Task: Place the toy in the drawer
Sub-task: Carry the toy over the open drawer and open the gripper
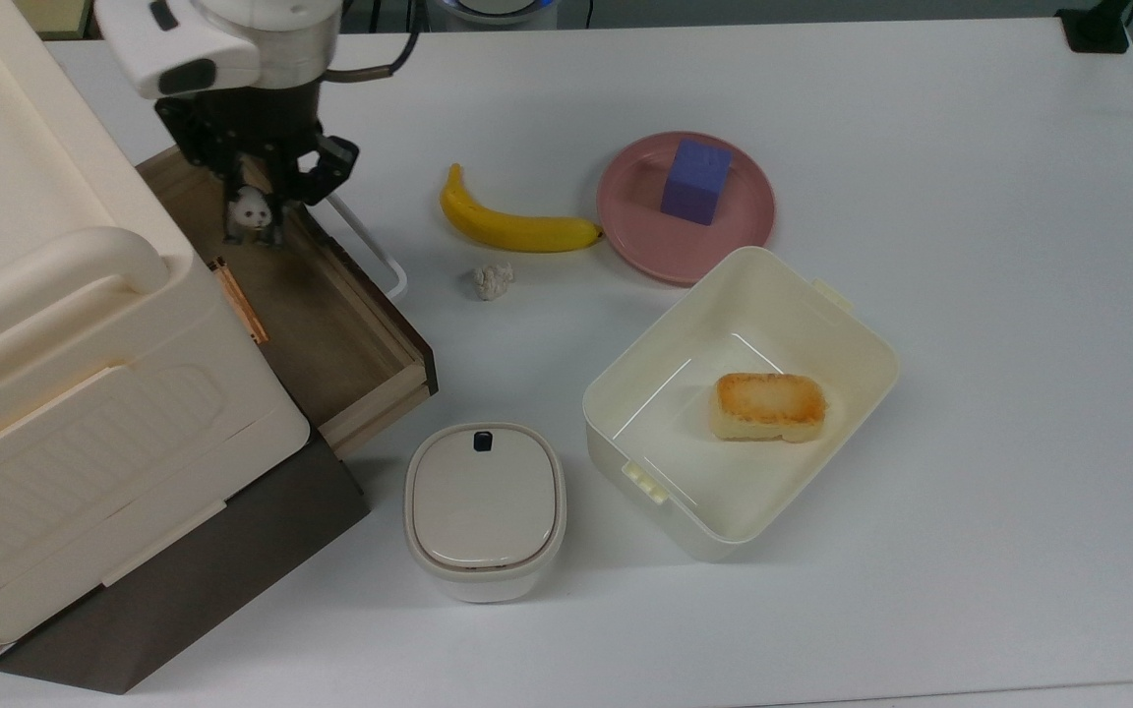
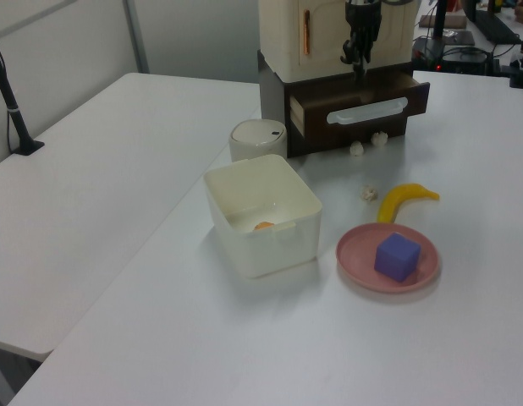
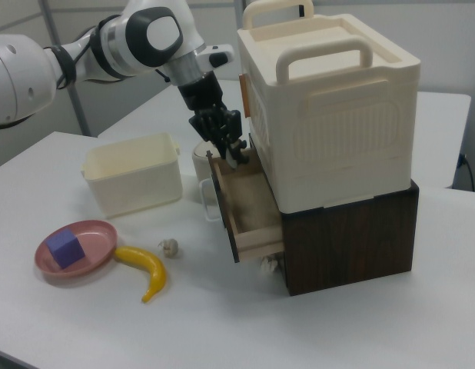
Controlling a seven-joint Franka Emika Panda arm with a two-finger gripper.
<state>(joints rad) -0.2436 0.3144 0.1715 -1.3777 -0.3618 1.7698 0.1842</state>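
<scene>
The panda figurine [image 1: 250, 211], judged light, rigid and smooth, is being held by its upper body between the closed fingers [image 1: 271, 187] of the gripper [image 1: 257, 192] above the open wooden drawer [image 1: 330, 324].

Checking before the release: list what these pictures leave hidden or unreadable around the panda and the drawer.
- The toy in the left view: too small to pick out below the gripper.
- The drawer's rear interior in the top view: covered by the cream storage box.
- The gap between toy and drawer floor: no view settles it.
- The arm in the top view: cut off by the top edge.
</scene>
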